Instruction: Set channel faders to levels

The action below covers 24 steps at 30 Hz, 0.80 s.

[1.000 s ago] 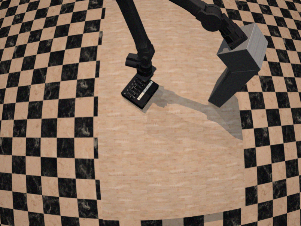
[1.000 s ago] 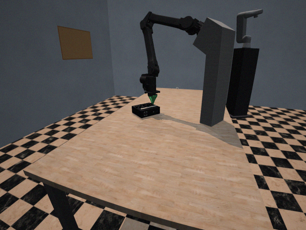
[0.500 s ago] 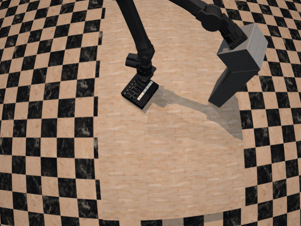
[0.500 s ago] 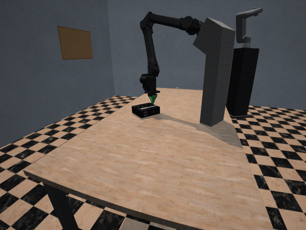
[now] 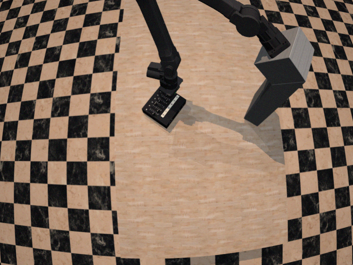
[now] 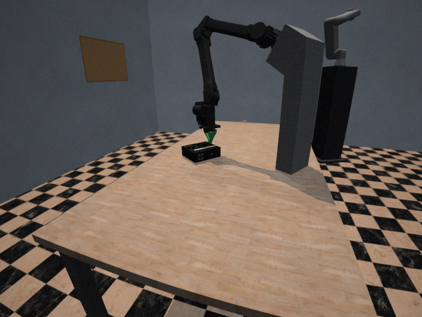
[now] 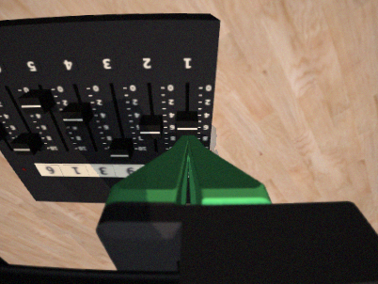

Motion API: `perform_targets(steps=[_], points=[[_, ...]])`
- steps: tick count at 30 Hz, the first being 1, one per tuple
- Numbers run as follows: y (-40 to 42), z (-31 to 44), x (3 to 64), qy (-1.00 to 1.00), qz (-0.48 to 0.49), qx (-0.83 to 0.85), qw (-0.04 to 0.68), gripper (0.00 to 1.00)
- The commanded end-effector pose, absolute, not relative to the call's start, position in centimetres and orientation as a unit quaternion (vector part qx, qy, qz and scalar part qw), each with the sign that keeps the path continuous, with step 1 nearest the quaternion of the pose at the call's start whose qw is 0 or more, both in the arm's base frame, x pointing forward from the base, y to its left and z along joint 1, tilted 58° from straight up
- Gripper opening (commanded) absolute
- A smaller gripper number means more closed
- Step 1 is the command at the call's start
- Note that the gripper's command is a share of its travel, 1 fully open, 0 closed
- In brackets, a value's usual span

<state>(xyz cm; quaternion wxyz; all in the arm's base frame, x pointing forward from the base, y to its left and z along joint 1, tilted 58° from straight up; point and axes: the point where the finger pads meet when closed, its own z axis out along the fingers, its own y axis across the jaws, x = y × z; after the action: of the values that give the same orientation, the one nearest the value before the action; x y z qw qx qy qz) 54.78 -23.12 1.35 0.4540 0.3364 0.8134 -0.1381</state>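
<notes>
The black lighting desk (image 5: 174, 115) (image 6: 204, 156) (image 7: 118, 38) stands on its feet on the wooden table (image 5: 199, 185) (image 6: 204, 221). The wrist view shows it upside down, with channels marked 1 to 5 and a pale tape strip (image 7: 70, 170) bearing digits. Channel 1's fader cap (image 7: 187, 119) has its line near the 6 mark. Channel 2's cap (image 7: 151, 126) sits a little further along, and channel 3's cap (image 7: 121, 148) is near the 10 end. My gripper (image 7: 188, 141) (image 6: 209, 141) has green fingers and is shut and empty. Its tips are at the near edge of channel 1's cap.
A tall grey pillar (image 5: 282, 65) (image 6: 296, 102) carrying the arm stands on the table to the right of the desk. A black cabinet (image 6: 332, 112) stands behind it on the floor. The table's left edge runs close to the desk.
</notes>
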Motion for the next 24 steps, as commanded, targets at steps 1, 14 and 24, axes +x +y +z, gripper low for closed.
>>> perform_targets(steps=[1, 14, 24], points=[[-24.2, 3.82, 55.19, 0.802, -0.141, 0.339, 0.472, 0.0], [-24.51, 4.5, 55.45, 0.801, -0.141, 0.339, 0.473, 0.0], [-24.59, 4.69, 55.53, 0.8, -0.141, 0.339, 0.474, 0.0]])
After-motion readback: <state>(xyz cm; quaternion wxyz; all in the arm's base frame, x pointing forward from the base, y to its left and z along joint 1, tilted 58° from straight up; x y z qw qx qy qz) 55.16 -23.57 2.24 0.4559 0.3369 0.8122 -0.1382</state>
